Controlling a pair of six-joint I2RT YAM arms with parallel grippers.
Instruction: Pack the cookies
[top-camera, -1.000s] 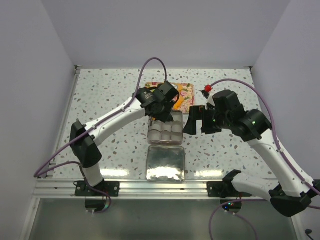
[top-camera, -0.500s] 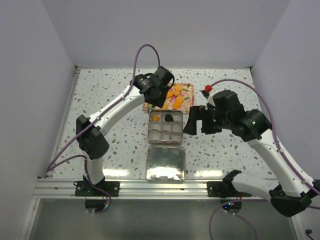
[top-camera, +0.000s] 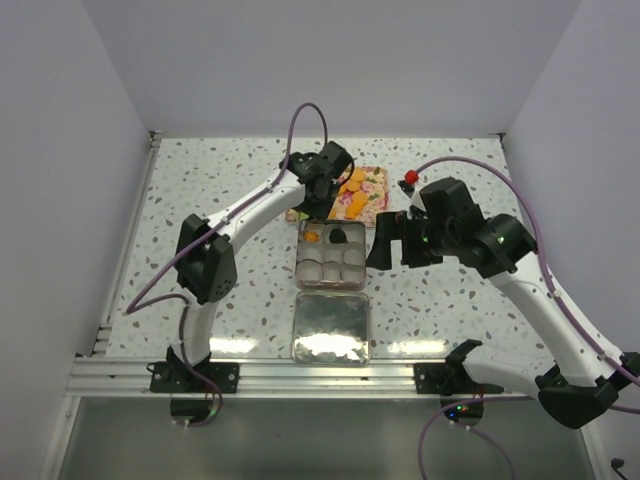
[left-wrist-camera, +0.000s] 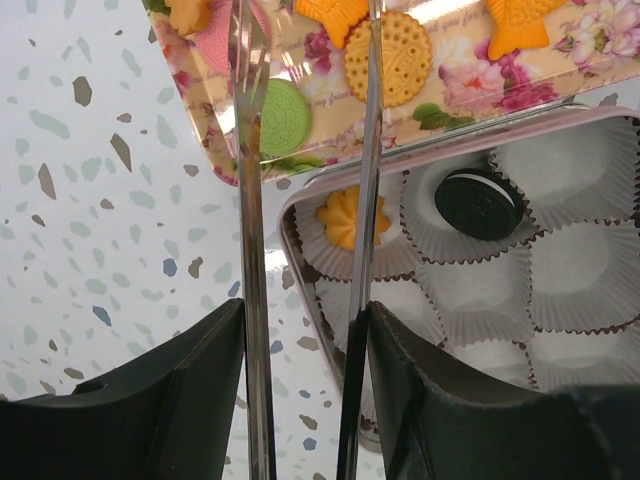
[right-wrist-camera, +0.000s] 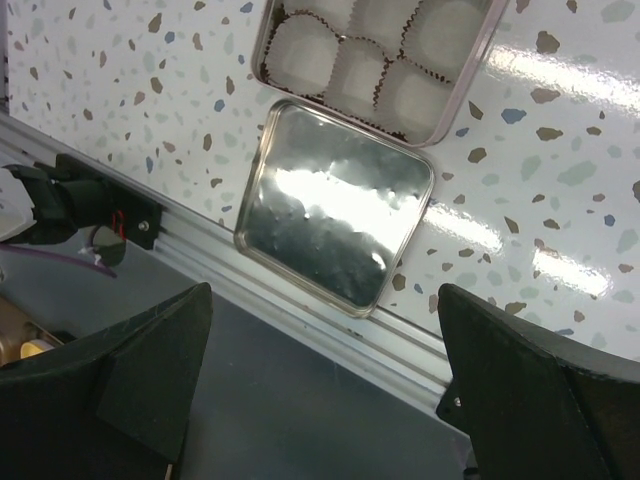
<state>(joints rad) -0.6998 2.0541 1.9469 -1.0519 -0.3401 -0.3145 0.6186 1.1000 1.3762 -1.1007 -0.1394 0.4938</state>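
Observation:
Several cookies (top-camera: 352, 196), mostly orange, lie on the floral tray (top-camera: 372, 185). The left wrist view shows a green one (left-wrist-camera: 282, 115), a round orange one (left-wrist-camera: 400, 58) and a pink one (left-wrist-camera: 225, 40) on the tray (left-wrist-camera: 460, 85). The open tin (top-camera: 331, 288) has paper cups; an orange cookie (left-wrist-camera: 350, 215) and a black cookie (left-wrist-camera: 478, 203) sit in its far row. My left gripper (top-camera: 322, 190) (left-wrist-camera: 305, 320) is shut on metal tongs (left-wrist-camera: 245, 200), whose blades stand apart over the tray's left end. My right gripper (top-camera: 395, 240) (right-wrist-camera: 325, 300) is open and empty, right of the tin.
The tin's lid (top-camera: 331, 327) (right-wrist-camera: 335, 215) lies upside down just in front of the tin (right-wrist-camera: 450, 112), near the table's front rail (right-wrist-camera: 300, 300). White walls enclose the speckled table on three sides.
My left arm has swung from over the tin's far row back to the tray's left end, uncovering the orange and black cookies in the tin. The right arm has barely moved.

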